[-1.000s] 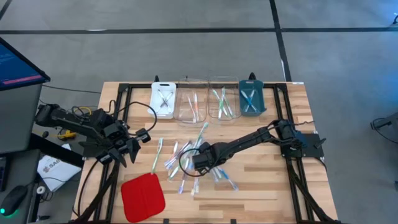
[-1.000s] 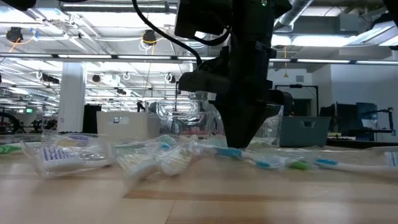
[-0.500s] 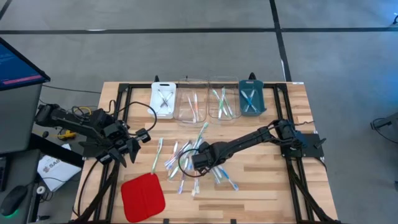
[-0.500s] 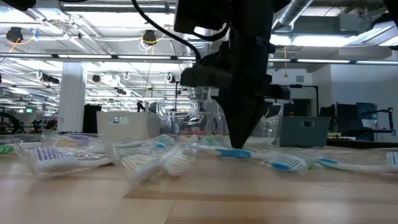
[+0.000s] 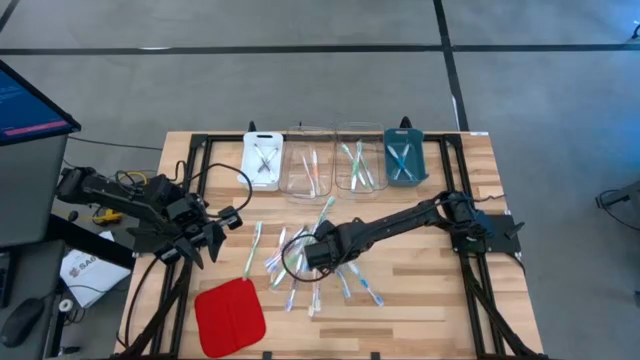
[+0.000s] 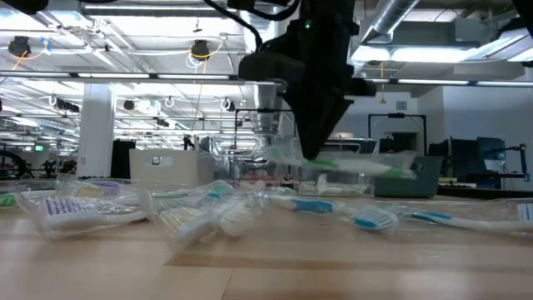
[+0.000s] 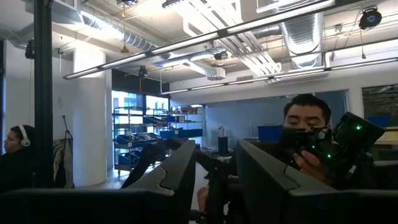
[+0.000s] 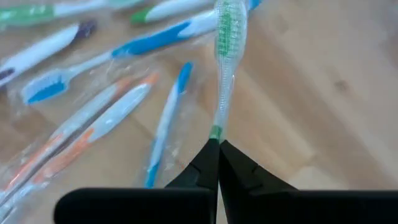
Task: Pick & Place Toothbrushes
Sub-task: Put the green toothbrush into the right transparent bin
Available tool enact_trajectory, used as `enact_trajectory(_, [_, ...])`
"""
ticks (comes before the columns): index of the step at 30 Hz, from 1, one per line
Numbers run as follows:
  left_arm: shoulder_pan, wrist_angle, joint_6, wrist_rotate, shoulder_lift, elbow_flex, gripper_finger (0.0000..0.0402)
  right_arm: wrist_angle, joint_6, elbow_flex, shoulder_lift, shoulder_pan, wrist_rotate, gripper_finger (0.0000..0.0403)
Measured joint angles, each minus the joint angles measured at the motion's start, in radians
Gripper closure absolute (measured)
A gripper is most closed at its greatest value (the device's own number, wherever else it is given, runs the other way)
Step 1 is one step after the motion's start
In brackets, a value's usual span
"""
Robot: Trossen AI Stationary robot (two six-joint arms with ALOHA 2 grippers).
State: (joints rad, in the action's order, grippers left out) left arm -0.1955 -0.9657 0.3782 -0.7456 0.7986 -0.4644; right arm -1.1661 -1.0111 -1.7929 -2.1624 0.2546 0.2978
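1. The bench (image 5: 430, 290) is bare wood planks, with four small trays (image 5: 335, 160) along its far edge.
2. The right hand (image 8: 218, 144), over the bench's middle, is pinched closed on a green toothbrush (image 8: 224, 74) by its neck.
3. The left hand (image 5: 222, 232), partly open, grips nothing near the left edge.
4. The toothbrushes (image 5: 300, 270) look light, stiff and slick in clear wrappers; a mid-handle grip would swing less.

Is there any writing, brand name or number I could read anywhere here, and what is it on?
Nothing reads for certain.
White box on the floor left of the table: dark letters, too small to read.
Monitor screen: lines of text, too small.
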Motion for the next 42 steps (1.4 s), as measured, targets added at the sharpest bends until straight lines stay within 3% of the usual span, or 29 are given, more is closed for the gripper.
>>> enact_trajectory(7, [0.0, 0.0, 0.0, 0.0, 0.0, 0.0, 0.0293, -0.215, 0.039, -0.155, 0.001, -0.026, 0.094, 0.0402])
enact_trajectory(12, [0.0, 0.001, 0.0, 0.0, 0.0, 0.0, 0.0293, -0.405, 0.043, -0.261, 0.045, -0.064, 0.245, 0.0403])
enact_trajectory(18, [0.0, 0.001, 0.0, -0.005, 0.0, 0.0, 0.0293, -0.393, 0.129, -0.244, 0.214, -0.144, 0.373, 0.0403])
enact_trajectory(22, [0.0, 0.001, 0.0, -0.012, 0.0, 0.0, 0.0293, -0.37, 0.154, -0.216, 0.307, -0.271, 0.437, 0.0403])
enact_trajectory(26, [0.0, 0.0, 0.0, -0.012, 0.0, 0.0, 0.0293, -0.23, 0.261, -0.162, 0.363, -0.436, 0.41, 0.0403])
enact_trajectory(32, [0.0, -0.002, 0.0, -0.012, 0.0, 0.0, 0.0293, 0.041, 0.418, -0.026, 0.359, -0.635, 0.269, 0.0403])
enact_trajectory(36, [0.0, 0.0, 0.0, -0.015, 0.001, 0.0, 0.0293, 0.241, 0.532, 0.111, 0.358, -0.713, 0.14, 0.0403])
enact_trajectory(42, [0.0, 0.0, -0.002, -0.023, 0.001, 0.0, 0.0293, 0.346, 0.658, 0.242, 0.357, -0.792, 0.041, 0.0403])
